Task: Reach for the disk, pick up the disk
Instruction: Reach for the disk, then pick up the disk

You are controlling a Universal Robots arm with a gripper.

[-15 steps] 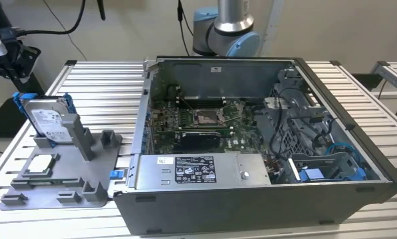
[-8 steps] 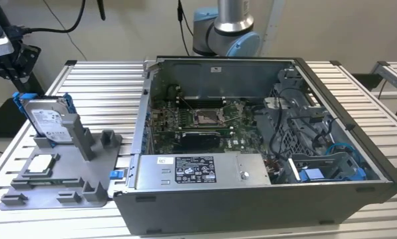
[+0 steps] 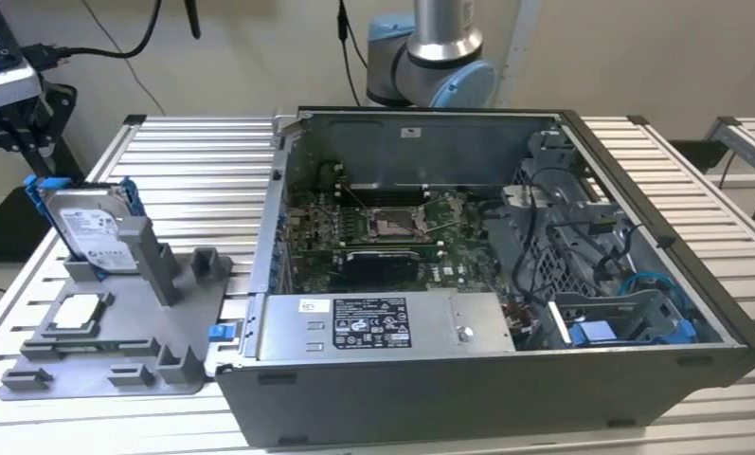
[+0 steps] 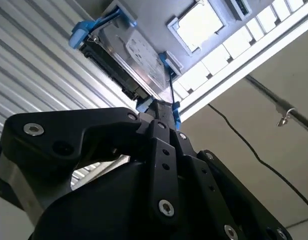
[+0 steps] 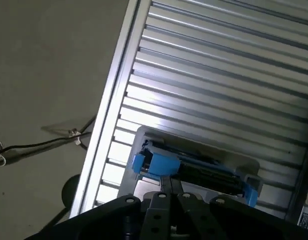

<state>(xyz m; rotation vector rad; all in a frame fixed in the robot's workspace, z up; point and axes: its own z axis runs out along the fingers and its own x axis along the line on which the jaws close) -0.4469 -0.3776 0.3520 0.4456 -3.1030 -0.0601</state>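
The disk (image 3: 94, 227) stands upright in a grey holder (image 3: 112, 353) at the exterior view's left, with the tool (image 4: 161, 111) near its top, narrow and empty; a clean grasp likely needs it widened and centred over that edge.

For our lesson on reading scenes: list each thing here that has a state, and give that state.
disk: upright in grey holder, not lifted.
computer case: open, insides exposed.
chip piece: lying flat on grey holder.
gripper: aimed at disk's blue bracket, contact unclear.
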